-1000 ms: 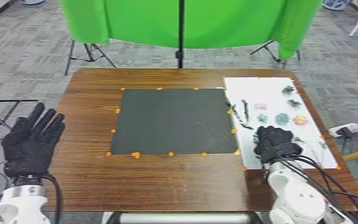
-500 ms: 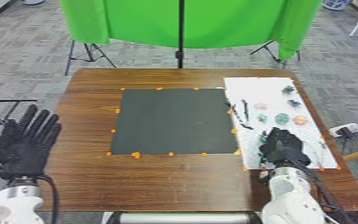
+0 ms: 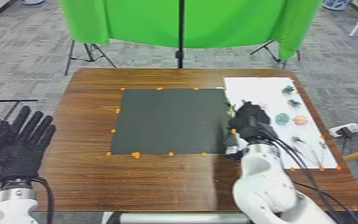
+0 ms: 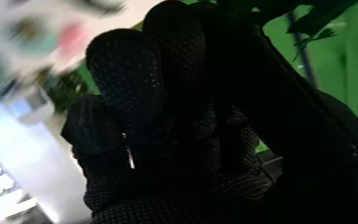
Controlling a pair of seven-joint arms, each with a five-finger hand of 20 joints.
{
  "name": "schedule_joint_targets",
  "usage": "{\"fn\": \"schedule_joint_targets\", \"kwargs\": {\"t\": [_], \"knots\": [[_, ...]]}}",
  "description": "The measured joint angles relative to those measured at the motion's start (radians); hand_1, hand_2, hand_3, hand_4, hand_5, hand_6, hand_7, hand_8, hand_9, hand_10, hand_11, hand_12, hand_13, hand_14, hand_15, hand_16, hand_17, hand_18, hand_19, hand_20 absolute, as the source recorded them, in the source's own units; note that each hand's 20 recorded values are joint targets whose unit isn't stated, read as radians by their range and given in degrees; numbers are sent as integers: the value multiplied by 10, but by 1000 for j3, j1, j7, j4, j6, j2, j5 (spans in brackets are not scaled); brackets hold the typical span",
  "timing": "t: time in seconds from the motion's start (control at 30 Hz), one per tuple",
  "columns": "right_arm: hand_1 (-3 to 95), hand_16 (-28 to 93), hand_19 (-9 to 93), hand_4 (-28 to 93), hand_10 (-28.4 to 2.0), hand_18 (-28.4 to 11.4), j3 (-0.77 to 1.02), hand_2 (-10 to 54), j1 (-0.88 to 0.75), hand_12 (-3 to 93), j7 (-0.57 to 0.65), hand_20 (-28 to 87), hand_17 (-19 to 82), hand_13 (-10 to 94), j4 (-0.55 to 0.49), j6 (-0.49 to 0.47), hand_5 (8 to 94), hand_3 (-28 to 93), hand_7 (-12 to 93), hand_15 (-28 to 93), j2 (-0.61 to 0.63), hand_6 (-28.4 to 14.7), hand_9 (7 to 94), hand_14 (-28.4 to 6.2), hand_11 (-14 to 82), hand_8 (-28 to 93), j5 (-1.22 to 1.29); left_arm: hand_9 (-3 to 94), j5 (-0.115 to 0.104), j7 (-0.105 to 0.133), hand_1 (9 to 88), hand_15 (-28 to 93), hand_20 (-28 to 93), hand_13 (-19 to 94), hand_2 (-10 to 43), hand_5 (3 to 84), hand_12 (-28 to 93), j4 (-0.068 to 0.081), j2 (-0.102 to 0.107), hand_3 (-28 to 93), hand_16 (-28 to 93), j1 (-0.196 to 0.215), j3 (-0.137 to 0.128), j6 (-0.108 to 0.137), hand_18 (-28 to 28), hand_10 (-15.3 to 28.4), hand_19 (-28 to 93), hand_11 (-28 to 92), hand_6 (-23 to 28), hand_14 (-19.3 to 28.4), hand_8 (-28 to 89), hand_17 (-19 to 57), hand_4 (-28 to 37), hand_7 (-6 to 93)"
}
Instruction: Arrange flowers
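In the head view the right hand [image 3: 249, 119] is above the left edge of the white board [image 3: 257, 90], its fingers curled and pressed together with the thumb on a dark green leafy sprig [image 4: 325, 19]. The right wrist view shows those leaves up by the thumb and fingertips, and a blurred pink flower [image 4: 71, 40] past the fingers. In the head view, 1 blue-green flower [image 3: 282, 118] and 1 orange flower [image 3: 301, 120] lie on the board just right of this hand; 2 small dark flowers [image 3: 288, 89] are farther off beyond it. The dark mat [image 3: 171, 120] is at the hand's left. Well apart from it, past the table [image 3: 78, 185], the left hand [image 3: 14, 155] has straight, spread fingers, holding 0 things.
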Motion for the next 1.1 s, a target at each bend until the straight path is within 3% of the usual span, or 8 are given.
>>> {"fn": "schedule_joint_targets", "kwargs": {"t": [0.17, 0.37, 0.5, 0.7, 0.83, 1.1], "knots": [[516, 348, 932, -230, -118, -284, -93, -95, 147, 460, -11, 549, 433, 801, 151, -17, 860, 825, 266, 546, -114, -28, 921, -121, 195, 211, 63, 323, 0, 1, 281, 244, 80, 220, 40, 384, 74, 3, 9, 775, -57, -5, 16, 0, 131, 157, 291, 143, 91, 157, -92, -95, -283, 79], [512, 337, 932, -230, -116, -283, -203, -95, 255, 460, -69, 552, 432, 789, 253, -7, 839, 826, 311, 572, -215, -24, 905, -124, 223, 190, 70, 323, 1, 3, 281, 244, 81, 220, 40, 383, 74, 8, 26, 775, -56, -14, 37, 3, 130, 154, 290, 144, 90, 158, -92, -94, -283, 79], [513, 334, 932, -233, -118, -283, -256, -95, 286, 461, -90, 554, 431, 780, 320, -1, 829, 825, 323, 584, -288, -24, 896, -127, 234, 193, 70, 323, 7, 1, 281, 243, 82, 220, 40, 383, 74, 20, 41, 775, -56, -33, 58, 3, 131, 155, 290, 143, 90, 158, -92, -94, -283, 79], [513, 327, 932, -233, -122, -284, -309, -95, 295, 457, -59, 565, 424, 763, 375, -142, 814, 823, 346, 602, -374, -22, 879, -131, 254, 187, 70, 323, 10, -8, 282, 244, 82, 220, 41, 384, 74, 32, 73, 775, -56, -73, 87, 5, 131, 155, 290, 142, 91, 158, -92, -94, -283, 80], [504, 309, 932, -229, -126, -284, -361, -95, 304, 452, -53, 570, 418, 753, 407, -155, 795, 815, 371, 620, -397, -26, 862, -139, 271, 171, 62, 324, 10, -11, 282, 246, 83, 221, 41, 384, 75, 33, 87, 776, -56, -91, 97, 7, 131, 152, 291, 143, 91, 159, -92, -95, -283, 80], [433, 229, 932, -241, -174, -284, -369, -95, 309, 280, -56, 572, 401, 716, 432, -180, 761, 768, 351, 654, -436, -51, 790, -160, 410, 142, 57, 325, 10, -7, 282, 247, 84, 221, 42, 385, 75, 38, 102, 776, -57, -117, 118, 10, 132, 150, 293, 146, 90, 160, -93, -95, -283, 80]]}}
